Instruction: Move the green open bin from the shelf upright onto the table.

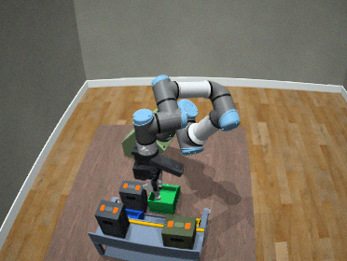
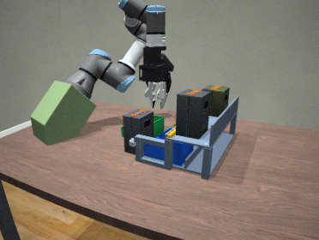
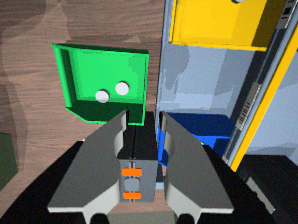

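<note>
The green open bin (image 1: 164, 197) stands upright on the table, right beside the grey shelf (image 1: 149, 233). It also shows in the exterior view (image 2: 158, 124), mostly hidden behind a dark box. In the wrist view the bin (image 3: 102, 82) holds two white round parts (image 3: 112, 92). My gripper (image 2: 157, 99) hangs above the bin's near edge, clear of it. In the wrist view its fingers stand a little apart with nothing between them; a dark box with orange tabs (image 3: 132, 172) lies below them.
Two dark boxes (image 1: 132, 195) (image 1: 112, 218) and an olive box (image 1: 181, 231) stand on and beside the shelf. A blue bin (image 3: 197, 137) and a yellow bin (image 3: 220, 22) sit inside it. The arm's green base block (image 2: 62, 112) is at the left.
</note>
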Motion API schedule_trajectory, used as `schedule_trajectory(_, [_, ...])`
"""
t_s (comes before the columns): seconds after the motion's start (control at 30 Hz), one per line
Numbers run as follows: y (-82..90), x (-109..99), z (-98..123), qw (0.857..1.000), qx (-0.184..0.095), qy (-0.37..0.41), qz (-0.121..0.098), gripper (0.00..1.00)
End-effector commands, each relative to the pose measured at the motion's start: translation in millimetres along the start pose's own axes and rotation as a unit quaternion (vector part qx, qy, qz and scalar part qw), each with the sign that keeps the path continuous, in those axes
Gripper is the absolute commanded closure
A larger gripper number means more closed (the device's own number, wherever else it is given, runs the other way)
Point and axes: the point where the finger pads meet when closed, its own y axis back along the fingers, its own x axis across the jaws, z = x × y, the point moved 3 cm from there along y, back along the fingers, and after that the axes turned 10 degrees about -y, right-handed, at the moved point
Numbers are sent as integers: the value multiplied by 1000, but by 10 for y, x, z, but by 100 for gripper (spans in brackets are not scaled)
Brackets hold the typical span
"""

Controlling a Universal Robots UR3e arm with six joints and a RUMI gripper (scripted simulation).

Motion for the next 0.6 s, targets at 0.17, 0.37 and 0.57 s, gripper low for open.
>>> schedule_trajectory(0.17, [-3,5,2,1000,-1,0,1,80])
schedule_trajectory(0.37, [-24,5,2,1000,-1,0,1,80])
schedule_trajectory(0.57, [-29,5,2,1000,-1,0,1,80])
